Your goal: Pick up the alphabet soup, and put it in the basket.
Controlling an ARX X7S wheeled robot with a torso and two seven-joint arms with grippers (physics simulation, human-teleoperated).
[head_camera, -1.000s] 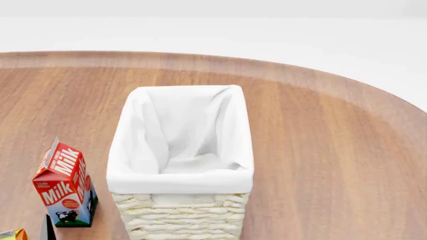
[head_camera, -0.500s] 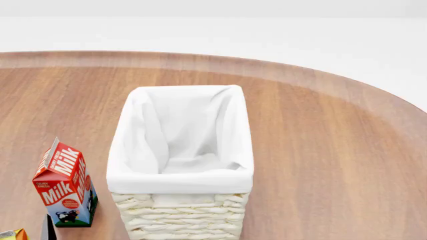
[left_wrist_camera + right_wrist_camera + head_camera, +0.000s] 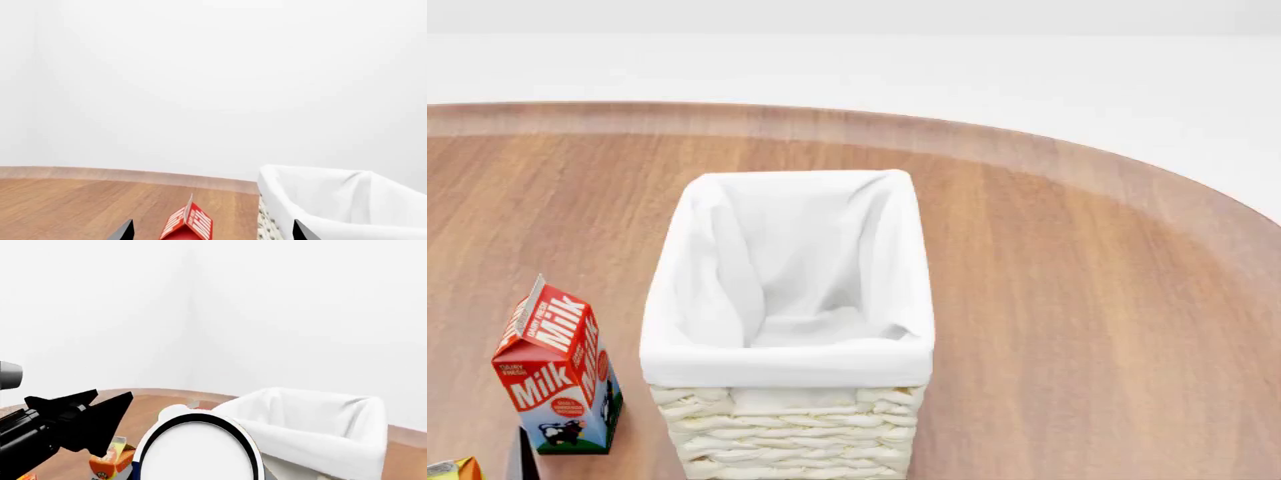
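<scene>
The alphabet soup [image 3: 197,452] is a can with a white lid and dark rim. It fills the near part of the right wrist view, right at my right gripper, whose fingers are hidden behind it. None of the open-finger tips show beside the can, so the gripper looks shut on it. The cream wicker basket [image 3: 787,362] with its white lining stands mid-table, just beyond the can [image 3: 313,430]. My left gripper [image 3: 211,231] is open and empty, its tips wide apart. Neither the can nor the right gripper shows in the head view.
A red milk carton [image 3: 558,375] stands left of the basket, beyond the left gripper's tips [image 3: 189,226]. An orange carton [image 3: 454,468] sits at the front left corner. The black left gripper [image 3: 80,422] shows beside the can. The round wooden table [image 3: 1094,300] curves away at the right.
</scene>
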